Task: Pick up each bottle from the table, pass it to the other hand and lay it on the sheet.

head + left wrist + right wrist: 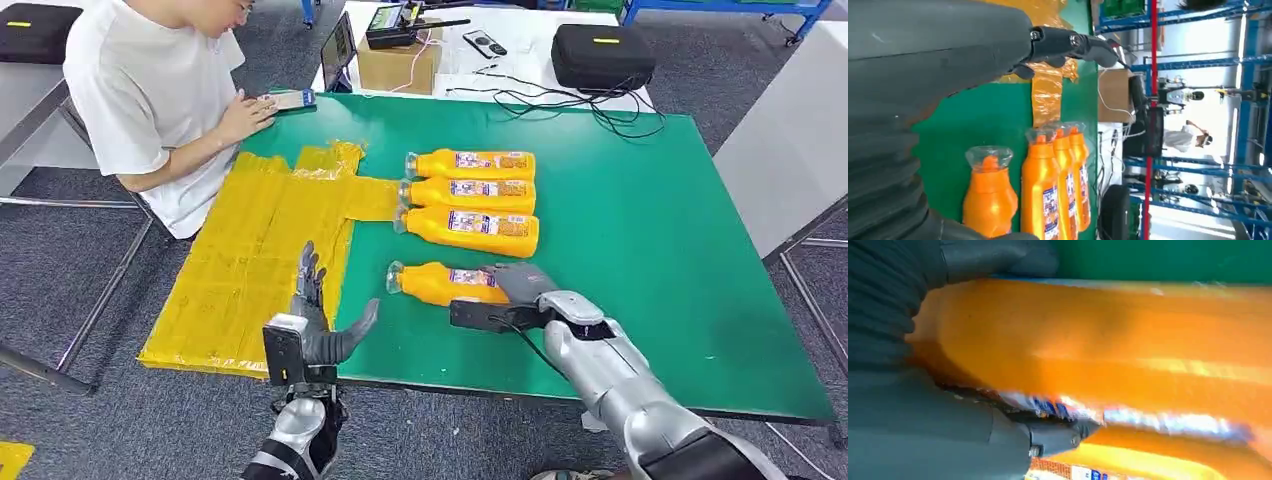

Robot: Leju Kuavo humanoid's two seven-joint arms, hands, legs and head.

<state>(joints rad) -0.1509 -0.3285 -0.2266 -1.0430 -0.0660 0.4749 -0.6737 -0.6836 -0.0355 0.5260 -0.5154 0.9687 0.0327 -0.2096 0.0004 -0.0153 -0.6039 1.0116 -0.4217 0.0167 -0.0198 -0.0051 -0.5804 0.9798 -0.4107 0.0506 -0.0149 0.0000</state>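
The right hand [520, 283] is wrapped over the base end of the nearest orange plastic bottle [440, 283], which lies on its side on the green bench [650, 250], its clear cap pointing left toward the crinkled yellow sheet [250, 260]. The right wrist view shows dark fingers [1058, 437] curled under the body, so the hold looks set. The left hand [320, 320] waits with fingers spread and nothing in it, at the sheet's near right edge.

The grip sits far from the cap, so I judge the bottle may droop or twist out on lifting, and its smooth side could slip during the pass. Three more orange bottles [470, 195] lie in a row just beyond; a careless lift could knock the closest. A person in a white shirt [150, 90] sits at the far left, arm by the sheet's far corner.
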